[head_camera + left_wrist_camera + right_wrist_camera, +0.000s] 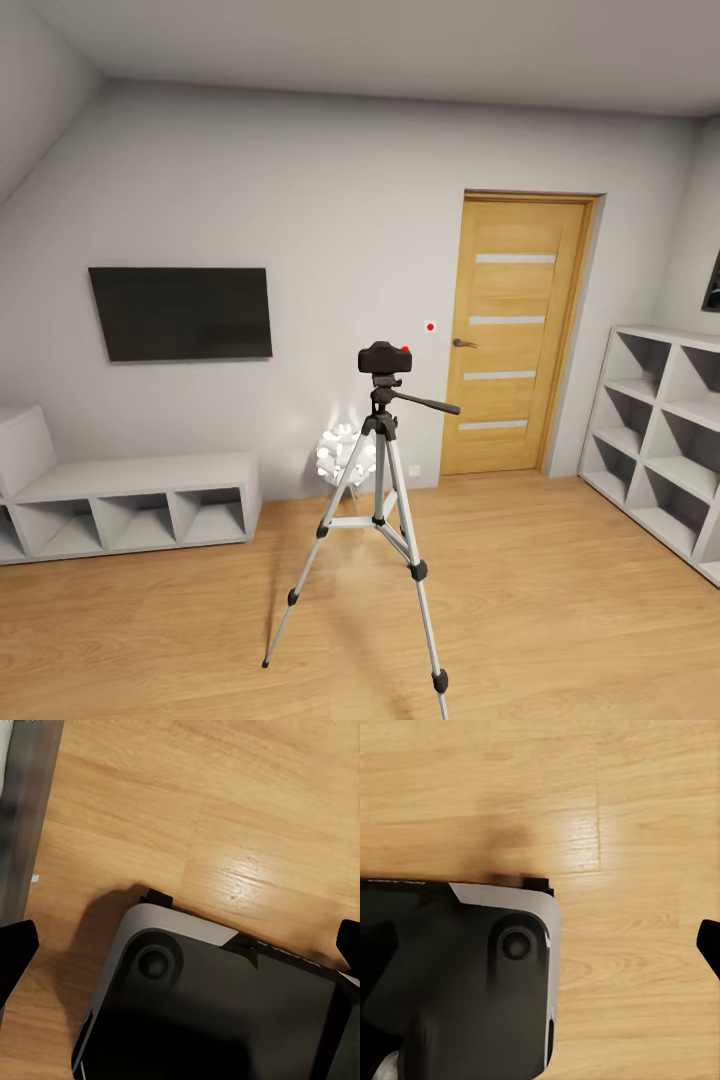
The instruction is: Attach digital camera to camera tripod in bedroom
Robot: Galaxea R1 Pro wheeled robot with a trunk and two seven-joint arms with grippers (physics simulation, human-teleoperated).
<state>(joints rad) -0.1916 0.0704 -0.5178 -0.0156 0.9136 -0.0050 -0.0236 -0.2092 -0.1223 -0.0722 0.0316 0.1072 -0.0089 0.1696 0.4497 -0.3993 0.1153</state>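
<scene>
The digital camera already sits atop the camera tripod, well ahead of both end effectors, which hang released and empty over the floor, so the robot should back off gently.

Matte-black digital camera with a red button, on a silver-legged camera tripod with dark grey joints. Honey-wood door with pale stripes, black TV, white walls.
</scene>
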